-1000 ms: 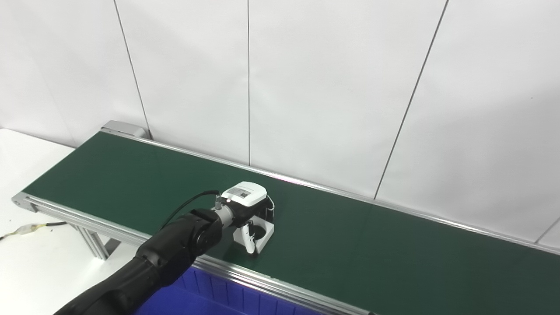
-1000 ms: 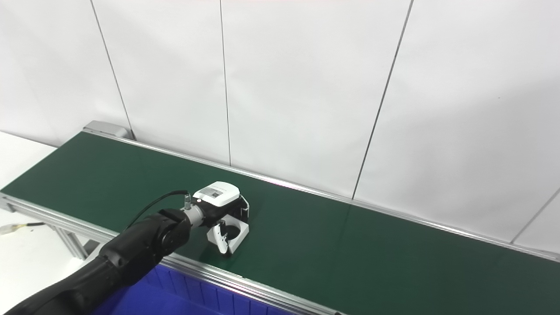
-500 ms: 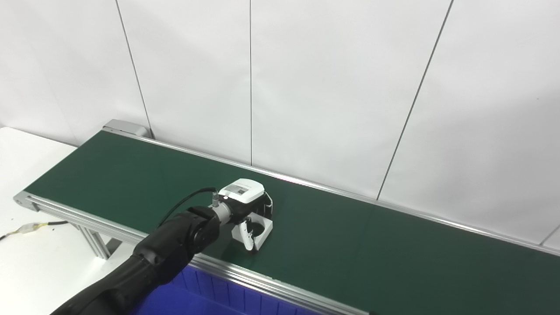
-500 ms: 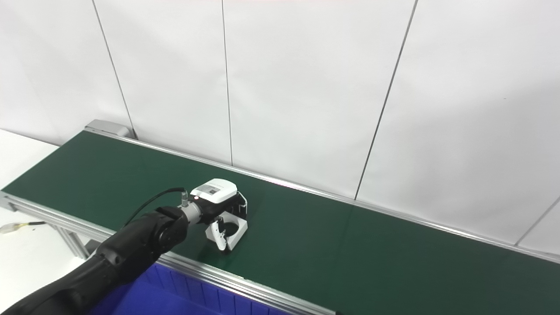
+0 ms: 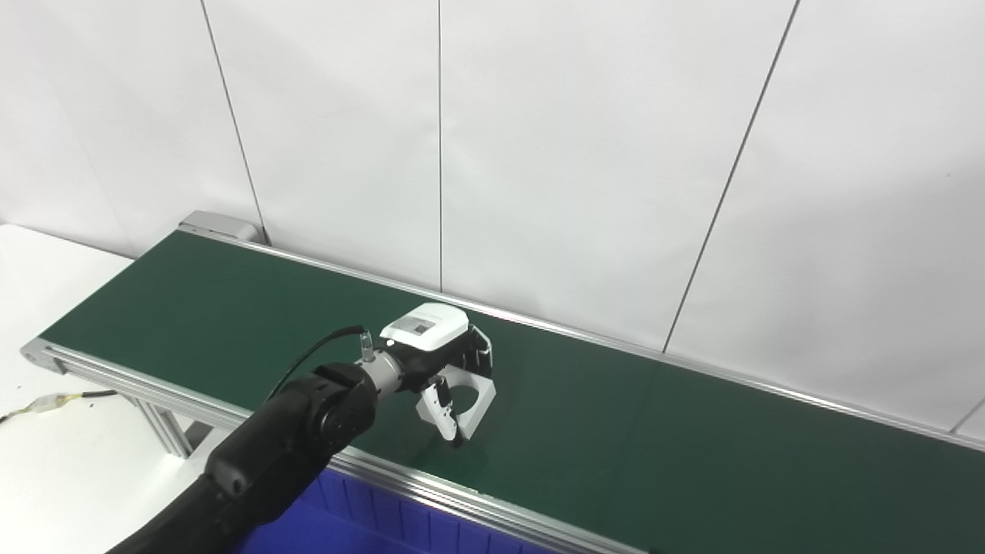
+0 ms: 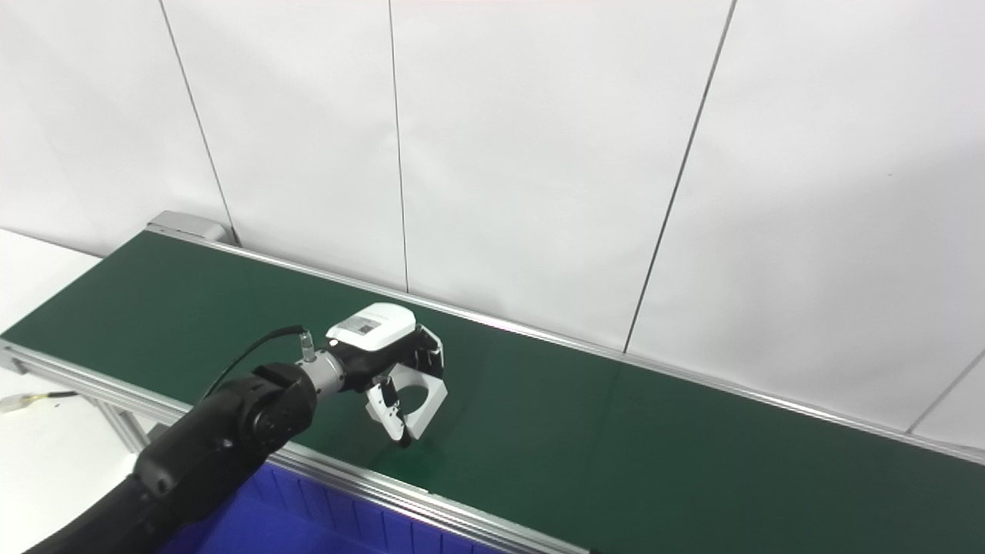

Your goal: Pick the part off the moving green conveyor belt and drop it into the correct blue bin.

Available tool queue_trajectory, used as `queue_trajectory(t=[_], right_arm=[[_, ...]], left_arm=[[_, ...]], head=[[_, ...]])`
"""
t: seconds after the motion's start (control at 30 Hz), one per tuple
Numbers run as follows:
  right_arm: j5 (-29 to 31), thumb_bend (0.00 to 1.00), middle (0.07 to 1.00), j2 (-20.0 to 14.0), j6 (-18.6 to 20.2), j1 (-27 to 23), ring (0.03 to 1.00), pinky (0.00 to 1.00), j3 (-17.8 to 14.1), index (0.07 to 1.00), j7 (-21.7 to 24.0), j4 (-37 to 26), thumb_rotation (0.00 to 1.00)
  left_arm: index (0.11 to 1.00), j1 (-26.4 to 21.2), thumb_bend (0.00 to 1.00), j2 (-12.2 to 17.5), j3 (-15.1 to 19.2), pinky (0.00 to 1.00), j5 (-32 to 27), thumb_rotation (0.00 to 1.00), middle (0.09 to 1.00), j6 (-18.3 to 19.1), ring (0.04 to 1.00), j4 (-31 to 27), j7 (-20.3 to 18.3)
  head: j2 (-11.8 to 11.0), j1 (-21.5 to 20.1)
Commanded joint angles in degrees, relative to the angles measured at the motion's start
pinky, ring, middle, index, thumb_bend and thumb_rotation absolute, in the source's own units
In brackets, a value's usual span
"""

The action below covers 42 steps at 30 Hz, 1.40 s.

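Note:
My left hand [image 5: 439,354] [image 6: 385,346] reaches over the green conveyor belt [image 5: 654,431] from the lower left. It is shut on a white square part with a round hole [image 5: 462,396] [image 6: 415,404]. The fingers curl over the part's far edge and the thumb presses on its near side. The part hangs tilted, lifted a little above the belt, with a faint shadow beneath it. The right hand is not in view.
A blue bin [image 5: 362,519] [image 6: 292,515] sits below the belt's near rail, at the bottom left. The belt's silver near rail [image 5: 477,496] runs between the hand and the bin. A white table [image 5: 46,446] lies at the left. White wall panels stand behind.
The left hand has raised the white part off the belt and tilted it; earlier the part rested on the belt inside the hand's grasp.

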Motion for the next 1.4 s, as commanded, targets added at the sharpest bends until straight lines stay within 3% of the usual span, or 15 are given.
queue_trajectory(t=[0.0, 0.23, 0.27, 0.33, 0.5, 0.6, 1.03, 1.23, 1.37], right_arm=[[0.0, 0.52, 0.797, 0.1, -3.3, -0.2, 0.709, 0.61, -0.1, 0.863, 0.1, -2.1, 0.69], [0.3, 0.52, 0.795, 0.2, -3.3, 0.1, 0.708, 0.61, -0.3, 0.864, 0.5, -2.7, 0.69], [0.4, 0.52, 0.795, 0.2, -3.3, 0.1, 0.707, 0.61, -0.4, 0.863, 0.6, -2.8, 0.69], [0.4, 0.52, 0.794, 0.2, -3.3, 0.2, 0.706, 0.61, -0.4, 0.864, 0.6, -2.9, 0.69], [0.6, 0.52, 0.793, 0.3, -3.3, 0.3, 0.702, 0.61, -0.7, 0.867, 0.9, -2.9, 0.68], [0.4, 0.51, 0.791, 0.4, -3.3, 0.4, 0.699, 0.61, -0.9, 0.869, 0.9, -3.1, 0.68], [-0.1, 0.51, 0.788, 0.1, -3.3, 0.5, 0.700, 0.60, -1.0, 0.863, 0.9, -3.7, 0.68], [-0.2, 0.50, 0.786, 0.2, -3.1, 0.7, 0.697, 0.60, -1.7, 0.859, 1.5, -4.6, 0.66], [-0.2, 0.47, 0.786, 0.1, -2.7, 1.2, 0.700, 0.60, -2.1, 0.858, 2.4, -6.3, 0.62]], left_arm=[[0.485, -0.8, 0.50, 1.6, 1.6, 0.58, -0.7, 0.00, 0.496, 1.1, 0.481, -3.7, -0.7], [0.479, 3.0, 0.50, 1.8, 3.8, 0.63, -2.0, 0.00, 0.494, 2.7, 0.488, -12.2, -4.4], [0.479, 3.5, 0.50, 1.7, 4.2, 0.55, -2.8, 0.00, 0.505, 2.4, 0.474, -12.7, -4.4], [0.482, 5.2, 0.50, 1.5, 4.7, 0.49, -3.7, 0.00, 0.514, 1.6, 0.458, -14.3, -4.2], [0.505, 8.5, 0.50, 1.4, 5.4, 0.52, -4.8, 0.00, 0.471, 1.0, 0.454, -18.3, -4.2], [0.515, 10.2, 0.50, 0.9, 6.0, 0.49, -7.1, 0.00, 0.475, 0.1, 0.433, -19.7, -3.9], [0.527, 18.6, 0.50, -0.2, 8.2, 0.43, -10.2, 0.00, 0.467, 2.0, 0.405, -27.4, -5.2], [0.523, 22.0, 0.50, -0.3, 8.4, 0.48, -9.9, 0.00, 0.468, 1.1, 0.416, -29.6, -5.2], [0.516, 23.8, 0.50, -0.5, 8.1, 0.48, -10.2, 0.00, 0.480, 1.0, 0.426, -29.9, -5.5]], head=[[0.1, -0.1], [0.7, -0.4], [0.7, -0.4], [0.9, -0.4], [1.2, -0.6], [1.3, -0.6], [2.2, -1.0], [3.5, -0.9], [5.5, -0.8]])
